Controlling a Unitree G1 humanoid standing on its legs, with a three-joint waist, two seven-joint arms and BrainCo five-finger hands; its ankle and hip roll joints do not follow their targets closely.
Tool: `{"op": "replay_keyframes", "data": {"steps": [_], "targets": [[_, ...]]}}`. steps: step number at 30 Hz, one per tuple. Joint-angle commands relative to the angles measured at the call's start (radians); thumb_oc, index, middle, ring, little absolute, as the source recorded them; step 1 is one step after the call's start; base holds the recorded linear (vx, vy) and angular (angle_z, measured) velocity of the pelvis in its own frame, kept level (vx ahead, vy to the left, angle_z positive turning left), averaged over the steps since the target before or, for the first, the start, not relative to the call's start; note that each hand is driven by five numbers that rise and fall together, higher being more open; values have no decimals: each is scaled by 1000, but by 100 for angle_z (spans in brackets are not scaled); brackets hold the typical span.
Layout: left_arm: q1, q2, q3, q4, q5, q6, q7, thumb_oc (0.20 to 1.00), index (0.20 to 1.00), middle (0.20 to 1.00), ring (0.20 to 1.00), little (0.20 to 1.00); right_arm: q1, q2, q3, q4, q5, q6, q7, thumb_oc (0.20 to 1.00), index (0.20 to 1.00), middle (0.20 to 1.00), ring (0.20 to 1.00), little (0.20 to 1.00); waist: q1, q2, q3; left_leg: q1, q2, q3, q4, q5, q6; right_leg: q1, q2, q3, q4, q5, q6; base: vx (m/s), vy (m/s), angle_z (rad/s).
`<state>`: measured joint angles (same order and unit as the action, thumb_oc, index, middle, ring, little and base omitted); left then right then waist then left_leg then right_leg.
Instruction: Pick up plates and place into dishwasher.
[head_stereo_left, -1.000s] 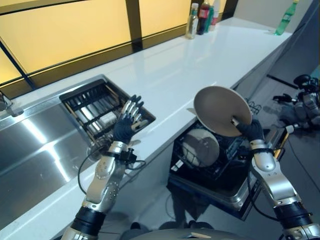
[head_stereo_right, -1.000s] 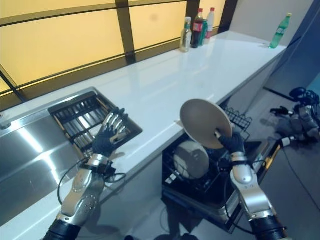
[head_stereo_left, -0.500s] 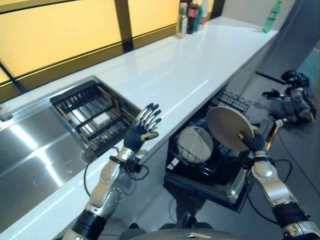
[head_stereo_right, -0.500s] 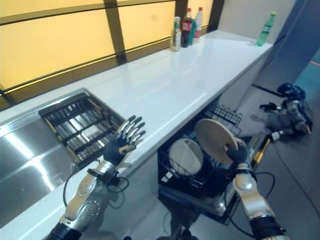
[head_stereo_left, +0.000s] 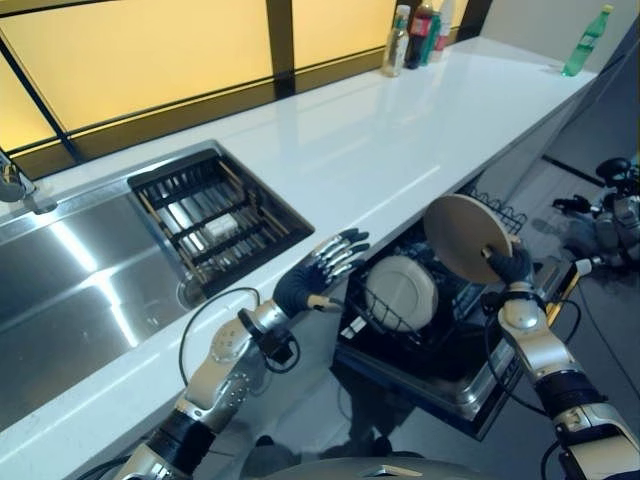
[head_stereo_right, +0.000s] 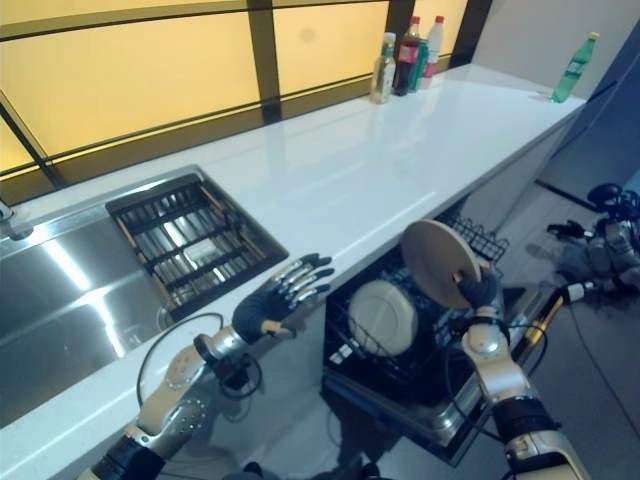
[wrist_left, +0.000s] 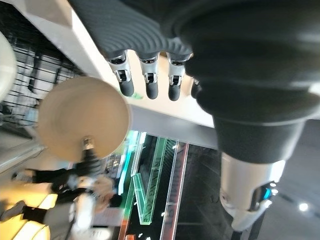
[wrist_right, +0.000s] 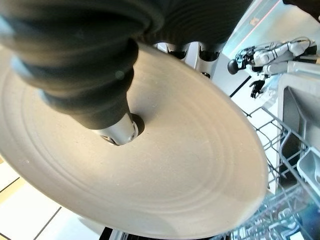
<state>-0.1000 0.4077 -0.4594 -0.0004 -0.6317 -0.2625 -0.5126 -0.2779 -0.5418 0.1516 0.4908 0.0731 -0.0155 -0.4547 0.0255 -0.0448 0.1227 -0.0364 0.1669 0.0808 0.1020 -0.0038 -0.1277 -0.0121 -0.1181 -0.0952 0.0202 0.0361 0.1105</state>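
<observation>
Beige plate (head_stereo_left: 468, 237), round, shallow, matte w/ faint rings, is pinched at its lower rim by the right hand (head_stereo_left: 513, 266), tilted on edge above the dishwasher rack (head_stereo_left: 400, 335) of black wire, near a white plate (head_stereo_left: 400, 293) already slotted. Prob. stiff, fairly light, smooth, chips if knocked; rim grip suits. Left hand (head_stereo_left: 310, 281) hangs over the white glossy counter (head_stereo_left: 350, 150) edge, fingers spread, holding nothing.
</observation>
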Motion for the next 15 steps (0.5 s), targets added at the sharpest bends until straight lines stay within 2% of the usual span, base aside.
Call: {"op": "replay_keyframes", "data": {"steps": [1, 8, 15], "targets": [[138, 18, -76, 311, 8, 4, -19, 1000, 1000, 1000, 1000, 1000, -159, -43, -24, -28, 1, -53, -70, 200, 200, 200, 200, 200, 11, -51, 82, -109, 6, -10, 122, -79, 66, -26, -63, -14, 92, -28, 77, -19, -95, -16], [126, 86, -17, 387, 2, 41, -103, 1000, 1000, 1000, 1000, 1000, -273, -92, -40, 58, 53, -60, -116, 200, 200, 200, 200, 200, 37, -31, 163, -238, 17, -46, 206, -67, 49, -79, -57, -22, 123, -29, 57, -80, -74, -4], [106, 108, -12, 434, -36, -8, -78, 1000, 1000, 1000, 1000, 1000, -404, -144, -17, 214, 28, -61, -196, 200, 200, 200, 200, 200, 60, 16, 234, -329, 21, -61, 241, -45, 38, -116, -66, -50, 130, -27, 42, -68, -5, 0]]}}
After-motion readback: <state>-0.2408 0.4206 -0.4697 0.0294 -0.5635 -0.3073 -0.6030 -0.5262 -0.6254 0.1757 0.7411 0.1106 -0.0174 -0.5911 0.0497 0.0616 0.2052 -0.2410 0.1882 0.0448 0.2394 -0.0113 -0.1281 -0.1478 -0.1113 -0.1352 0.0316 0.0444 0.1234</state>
